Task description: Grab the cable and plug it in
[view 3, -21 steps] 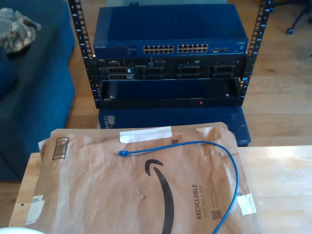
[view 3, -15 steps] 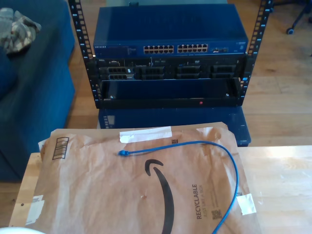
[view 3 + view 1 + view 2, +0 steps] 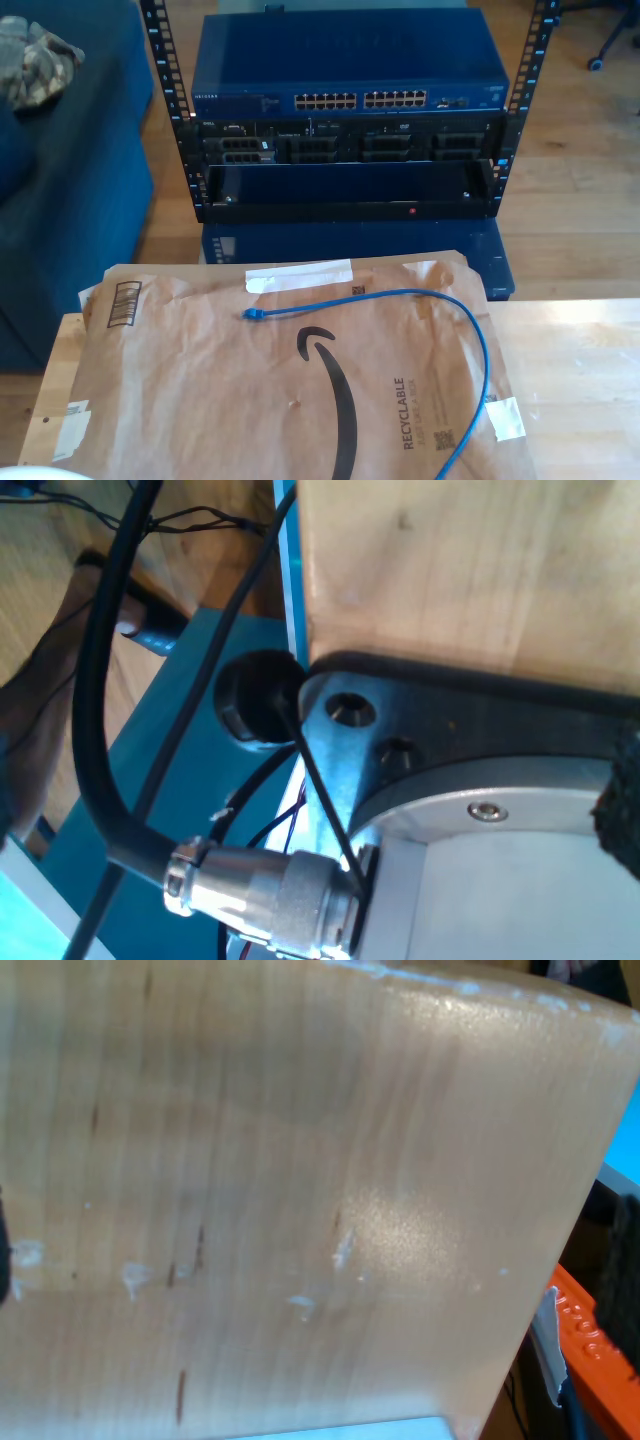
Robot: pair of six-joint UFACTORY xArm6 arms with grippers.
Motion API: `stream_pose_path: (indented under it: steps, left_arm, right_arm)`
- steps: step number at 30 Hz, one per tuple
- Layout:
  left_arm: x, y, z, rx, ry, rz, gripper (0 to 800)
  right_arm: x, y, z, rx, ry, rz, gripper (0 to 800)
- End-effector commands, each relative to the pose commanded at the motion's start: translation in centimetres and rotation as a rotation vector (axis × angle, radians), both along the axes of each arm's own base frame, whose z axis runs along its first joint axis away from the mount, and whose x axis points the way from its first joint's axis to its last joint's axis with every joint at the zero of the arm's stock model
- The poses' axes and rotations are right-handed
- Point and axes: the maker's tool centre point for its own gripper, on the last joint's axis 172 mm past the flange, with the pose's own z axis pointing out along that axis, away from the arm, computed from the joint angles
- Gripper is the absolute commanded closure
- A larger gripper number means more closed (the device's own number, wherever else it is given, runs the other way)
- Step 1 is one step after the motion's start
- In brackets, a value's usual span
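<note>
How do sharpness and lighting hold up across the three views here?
Exterior view: even light, fairly sharp; the blue cable stands out on the brown paper. First wrist view: close metal connector soft, floor behind blurred. Second wrist view: wooden tabletop blurred, with a glare patch.

No visible change across the exterior views.

Blue cable (image 3: 253,313) lies in the same arc on the brown paper mailer (image 3: 200,390) as 0.7 s and 0.5 s ago, plug end (image 3: 251,314) in the same spot near the white tape strip (image 3: 298,275). Mailer sits on the bench (image 3: 585,370) exactly as before. Rack switch (image 3: 345,75) and its ports look the same, with no arm entering.
</note>
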Motion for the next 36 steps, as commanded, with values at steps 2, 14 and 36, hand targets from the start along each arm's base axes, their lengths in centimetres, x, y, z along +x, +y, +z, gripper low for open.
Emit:
stream_pose_path:
  steps: [2, 14, 36]
  left_arm:
    - [0.0, 0.0, 0.0, 0.0, 0.001, 0.001, 0]
    - [0.0, 0.0, 0.0, 0.0, 0.001, -0.001, 0]
    - [0.0, 0.5, 0.5, 0.008, 0.006, 0.009, 0]
  right_arm:
    - [0.0, 0.0, 0.0, 0.0, 0.001, 0.001, 3]
    - [0.0, 0.0, 0.0, 0.0, 0.0, 0.0, 3]
    - [0.1, -1.6, 2.1, -0.041, 0.004, -0.012, 4]
